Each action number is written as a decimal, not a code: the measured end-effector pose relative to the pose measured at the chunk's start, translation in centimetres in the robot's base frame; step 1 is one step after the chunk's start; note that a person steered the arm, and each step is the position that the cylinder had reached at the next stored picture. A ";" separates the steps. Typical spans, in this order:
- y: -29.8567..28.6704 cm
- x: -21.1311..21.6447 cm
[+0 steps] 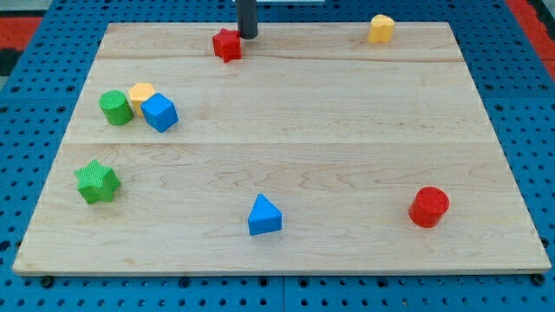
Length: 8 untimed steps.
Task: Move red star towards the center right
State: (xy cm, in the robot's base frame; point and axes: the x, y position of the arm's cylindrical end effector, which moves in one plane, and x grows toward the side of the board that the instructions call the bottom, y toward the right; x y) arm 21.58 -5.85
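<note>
**Operator:** Status check. My tip is at the view's top edge of the table, just to the view's right of the red star and slightly above it. The two look close to touching; I cannot tell whether they are in contact.

**Supervisor:** Claw state?

**Operator:** There is no claw on this rig. The arm ends in a plain dark rod, so nothing opens, closes or holds. It can only push.

**Supervisor:** Where is the task block?

**Operator:** The red star sits near the view's top edge, left of centre. The target zone, centre right, lies toward the view's right and well down from it.

**Supervisor:** The governing relation?

**Operator:** The star lies to the view's lower left of my tip. That is the wrong side, in my judgement: a push from here would drive the star left, away from the target. I judge the tip needs to come round to the star's upper-left side first, then push toward the view's lower right.

**Supervisor:** Obstructions?

**Operator:** The diagonal path looks open. The yellow block at top right and the red cylinder at lower right stand well apart from it.
</note>
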 end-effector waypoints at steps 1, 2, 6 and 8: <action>-3.1 0.5; -5.4 2.2; -1.6 7.4; 11.4 9.4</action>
